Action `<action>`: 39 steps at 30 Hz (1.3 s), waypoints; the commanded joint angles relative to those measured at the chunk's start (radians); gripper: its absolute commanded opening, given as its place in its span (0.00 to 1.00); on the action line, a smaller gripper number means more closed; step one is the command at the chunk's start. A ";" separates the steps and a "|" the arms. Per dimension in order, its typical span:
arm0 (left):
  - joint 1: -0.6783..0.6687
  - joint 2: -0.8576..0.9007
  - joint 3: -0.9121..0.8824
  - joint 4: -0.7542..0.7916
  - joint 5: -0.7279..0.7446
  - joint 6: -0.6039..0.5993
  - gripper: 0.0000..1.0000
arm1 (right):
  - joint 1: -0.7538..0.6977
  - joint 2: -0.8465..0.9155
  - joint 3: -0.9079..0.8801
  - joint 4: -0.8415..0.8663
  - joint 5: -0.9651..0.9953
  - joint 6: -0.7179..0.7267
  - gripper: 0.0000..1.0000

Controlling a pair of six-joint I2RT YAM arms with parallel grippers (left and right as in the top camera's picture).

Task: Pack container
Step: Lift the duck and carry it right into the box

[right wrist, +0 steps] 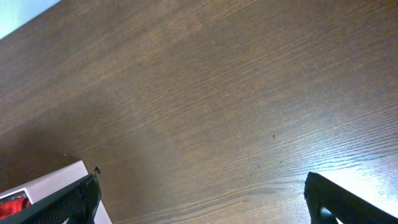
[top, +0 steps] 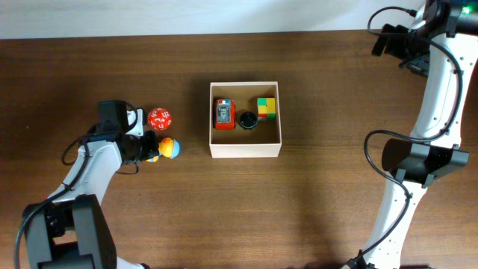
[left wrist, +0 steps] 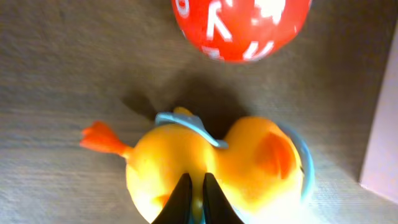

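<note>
Left end effector (left wrist: 196, 182) is found shut against the yellow duck toy (left wrist: 261, 155); right end effector (right wrist: 202, 190) is observed released above the surface (right wrist: 217, 93).

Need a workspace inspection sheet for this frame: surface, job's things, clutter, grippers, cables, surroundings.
Surface: brown wood-grain table; no spills seen.
Job's things: container at centre, open-topped, holding a red toy, a black round piece and a multicoloured block. The red ball and yellow toy lie outside it, on the left arm's side.
Clutter: nothing seen.
Grippers: left gripper shut, fingertips against the yellow toy; whether it is actually pinched cannot be told. Right gripper open, empty, over bare table.
Cables: black cables run along both arms; none crosses the items.
Surroundings: pale strip beyond the table's far edge.
</note>
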 commanded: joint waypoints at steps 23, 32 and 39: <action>-0.293 -0.262 0.302 -0.117 0.086 -0.025 0.02 | 0.003 0.001 0.017 -0.005 -0.005 0.005 0.99; -0.455 -0.203 0.302 -0.076 -0.047 -0.179 0.02 | 0.003 0.001 0.017 -0.005 -0.005 0.005 0.99; -0.541 -0.129 0.302 -0.074 -0.091 -0.255 0.02 | 0.003 0.001 0.017 -0.005 -0.005 0.005 0.99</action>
